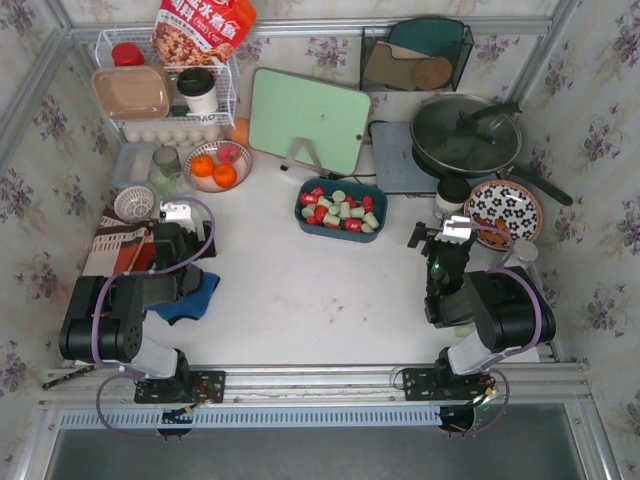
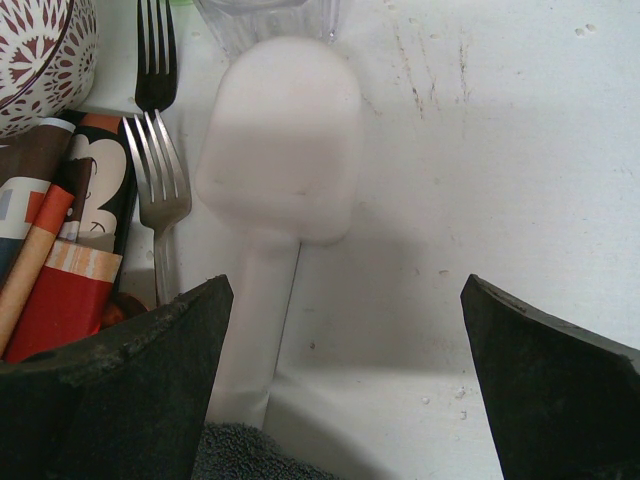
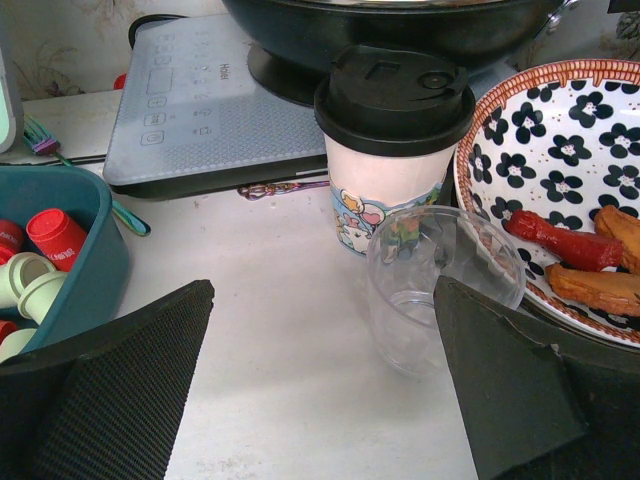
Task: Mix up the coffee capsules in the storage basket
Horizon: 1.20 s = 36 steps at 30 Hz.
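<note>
Coffee capsules (image 1: 340,208), red and green, are contained in the storage basket (image 1: 340,237) at frame centre; left gripper (image 2: 345,300) and right gripper (image 3: 325,300) are spread apart, empty.

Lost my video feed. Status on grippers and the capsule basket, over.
Left gripper and right gripper open, empty. Red and pale green coffee capsules in dark teal plastic basket. Clear plastic cup just ahead of right gripper.

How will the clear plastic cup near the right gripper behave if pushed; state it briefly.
The clear cup looks thin-walled and empty, so probably very light, apt to slide or tip. Its walls would likely flex under a squeeze. Round, so it may roll if toppled.
</note>
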Each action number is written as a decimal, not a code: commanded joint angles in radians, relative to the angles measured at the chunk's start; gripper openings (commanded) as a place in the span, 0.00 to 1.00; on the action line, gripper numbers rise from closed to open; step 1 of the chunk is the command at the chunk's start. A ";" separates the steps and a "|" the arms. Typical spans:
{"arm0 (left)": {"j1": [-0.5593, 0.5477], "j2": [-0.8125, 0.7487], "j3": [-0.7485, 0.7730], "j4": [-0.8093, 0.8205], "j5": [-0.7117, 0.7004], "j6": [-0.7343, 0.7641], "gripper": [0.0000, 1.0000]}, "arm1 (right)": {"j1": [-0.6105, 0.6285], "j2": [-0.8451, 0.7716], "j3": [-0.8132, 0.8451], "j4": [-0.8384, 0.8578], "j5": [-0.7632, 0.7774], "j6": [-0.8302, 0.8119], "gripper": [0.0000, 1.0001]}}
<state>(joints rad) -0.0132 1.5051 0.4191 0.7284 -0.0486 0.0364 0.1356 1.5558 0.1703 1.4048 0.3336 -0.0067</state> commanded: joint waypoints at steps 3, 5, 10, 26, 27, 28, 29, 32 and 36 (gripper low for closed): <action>0.001 -0.006 0.006 0.021 0.004 0.000 1.00 | 0.000 0.001 0.003 0.013 0.003 0.001 1.00; 0.001 -0.006 0.006 0.022 0.004 -0.001 1.00 | 0.000 -0.001 0.003 0.013 0.004 0.001 1.00; 0.000 -0.006 0.006 0.021 0.004 -0.001 1.00 | 0.000 0.000 0.003 0.012 0.004 0.001 1.00; 0.001 -0.006 0.005 0.021 0.004 0.000 1.00 | 0.000 0.000 0.006 0.006 0.003 0.002 1.00; 0.001 -0.006 0.006 0.021 0.004 0.000 1.00 | 0.000 0.001 0.005 0.007 0.002 0.002 1.00; 0.001 -0.006 0.006 0.022 0.004 -0.001 1.00 | -0.001 0.000 0.005 0.009 0.002 0.002 1.00; 0.001 -0.005 0.006 0.022 0.004 0.000 1.00 | -0.001 0.000 0.005 0.008 0.002 0.002 1.00; 0.001 -0.005 0.006 0.022 0.004 0.000 1.00 | 0.000 0.001 0.005 0.009 0.002 0.002 1.00; 0.001 -0.006 0.006 0.021 0.004 -0.001 1.00 | -0.021 0.003 0.023 -0.034 -0.031 0.017 1.00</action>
<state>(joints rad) -0.0132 1.5051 0.4191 0.7284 -0.0486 0.0364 0.1352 1.5558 0.1715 1.4036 0.3336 -0.0067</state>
